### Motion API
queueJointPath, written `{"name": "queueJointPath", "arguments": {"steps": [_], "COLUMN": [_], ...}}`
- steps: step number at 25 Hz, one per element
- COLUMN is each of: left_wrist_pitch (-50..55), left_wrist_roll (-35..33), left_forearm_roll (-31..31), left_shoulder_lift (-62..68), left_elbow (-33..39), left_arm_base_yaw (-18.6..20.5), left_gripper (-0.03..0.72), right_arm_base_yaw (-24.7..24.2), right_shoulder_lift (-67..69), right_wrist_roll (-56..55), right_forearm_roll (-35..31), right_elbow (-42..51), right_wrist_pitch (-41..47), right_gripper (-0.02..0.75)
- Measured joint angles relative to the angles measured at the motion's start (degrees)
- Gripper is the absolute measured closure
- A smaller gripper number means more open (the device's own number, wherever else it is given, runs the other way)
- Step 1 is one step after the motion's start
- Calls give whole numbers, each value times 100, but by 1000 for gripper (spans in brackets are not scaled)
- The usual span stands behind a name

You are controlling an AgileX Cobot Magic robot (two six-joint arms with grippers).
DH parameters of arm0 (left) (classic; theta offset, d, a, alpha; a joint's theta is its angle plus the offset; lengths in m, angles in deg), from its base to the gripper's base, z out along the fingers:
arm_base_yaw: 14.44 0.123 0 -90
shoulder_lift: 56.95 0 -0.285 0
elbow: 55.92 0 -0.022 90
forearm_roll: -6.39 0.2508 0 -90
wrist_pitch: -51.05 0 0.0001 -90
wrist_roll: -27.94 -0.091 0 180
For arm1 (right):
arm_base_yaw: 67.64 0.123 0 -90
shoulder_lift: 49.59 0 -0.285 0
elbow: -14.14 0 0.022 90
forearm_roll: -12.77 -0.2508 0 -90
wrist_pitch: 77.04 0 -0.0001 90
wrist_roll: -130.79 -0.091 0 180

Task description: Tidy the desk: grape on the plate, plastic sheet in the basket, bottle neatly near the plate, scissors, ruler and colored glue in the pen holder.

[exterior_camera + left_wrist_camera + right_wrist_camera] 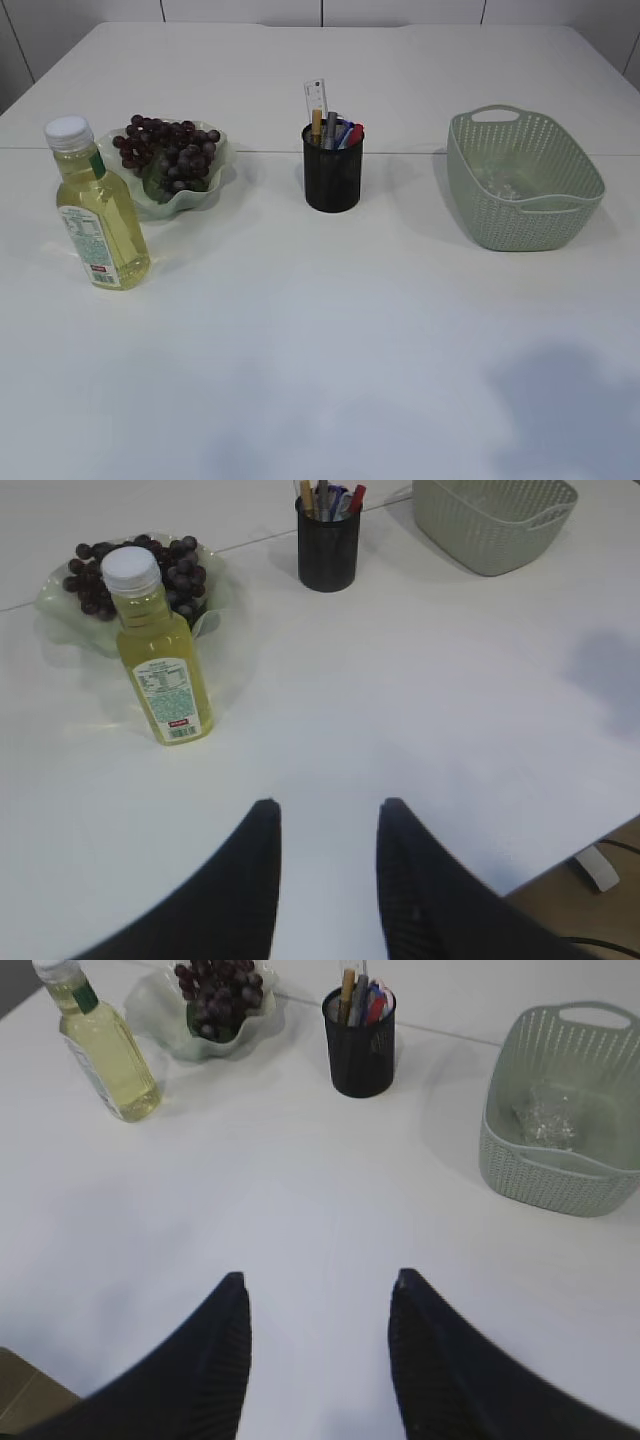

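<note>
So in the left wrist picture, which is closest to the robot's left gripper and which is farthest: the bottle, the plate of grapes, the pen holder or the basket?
From the left gripper:
1. Bottle, nearest, standing up on the left.
2. Plate with the grapes, just behind the bottle, left.
3. Pen holder, farther back, about the middle.
4. Basket, farthest, at the top right.

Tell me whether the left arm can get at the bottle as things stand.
Probably yes: the left pincer stands open and empty, and only bare table lies between it and the upright bottle.
</note>
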Motion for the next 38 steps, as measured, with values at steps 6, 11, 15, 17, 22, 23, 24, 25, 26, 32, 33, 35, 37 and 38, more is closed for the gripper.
{"name": "queueJointPath", "arguments": {"steps": [6, 11, 15, 17, 22, 23, 24, 25, 26, 32, 33, 35, 37, 38], "left_wrist_pitch": [-10, 52, 254, 318, 329, 329, 329, 329, 329, 329, 329, 329, 329, 329], "left_wrist_roll": [-364, -398, -410, -431, -444, -444, -444, -444, -444, -453, -442, -429, -417, -408], "left_forearm_roll": [-276, -289, -255, -243, -243, -243, -243, -234, -234, -234, -234, -234, -234, -234], "left_shoulder_lift": [-1352, -2302, -2371, -2371, -2371, -2371, -2371, -2371, -2371, -2371, -2371, -2371, -2371, -2371], "left_elbow": [810, 1483, 1725, 1755, 1755, 1755, 1755, 1755, 1755, 1755, 1755, 1755, 1755, 1755], "left_arm_base_yaw": [0, 0, 0, 0, 0, 0, 0, 0, 0, 0, 0, 0, 0, 0], "left_gripper": [445, 445, 445, 445, 445, 445, 445, 445, 445, 446, 446, 446, 446, 446], "right_arm_base_yaw": [0, 0, 0, 0, 0, 0, 0, 0, 0, 0, 0, 0, 0, 0], "right_shoulder_lift": [-2226, -3475, -3692, -3692, -3692, -3692, -3692, -3692, -3692, -3692, -3692, -3692, -3692, -3692], "right_wrist_roll": [0, -31, -47, -30, 63, 79, 106, 120, 136, 147, 147, 147, 147, 147], "right_forearm_roll": [0, 154, 612, 701, 745, 745, 735, 735, 735, 735, 735, 735, 735, 735], "right_elbow": [829, 929, 1010, 1178, 1761, 1886, 1974, 2002, 2012, 2038, 2038, 2038, 2038, 2038], "right_wrist_pitch": [360, 1065, 1328, 1412, 1422, 1422, 1422, 1433, 1433, 1433, 1433, 1433, 1433, 1433], "right_gripper": [370, 371, 371, 371, 371, 371, 371, 372, 372, 372, 372, 372, 372, 372]}}
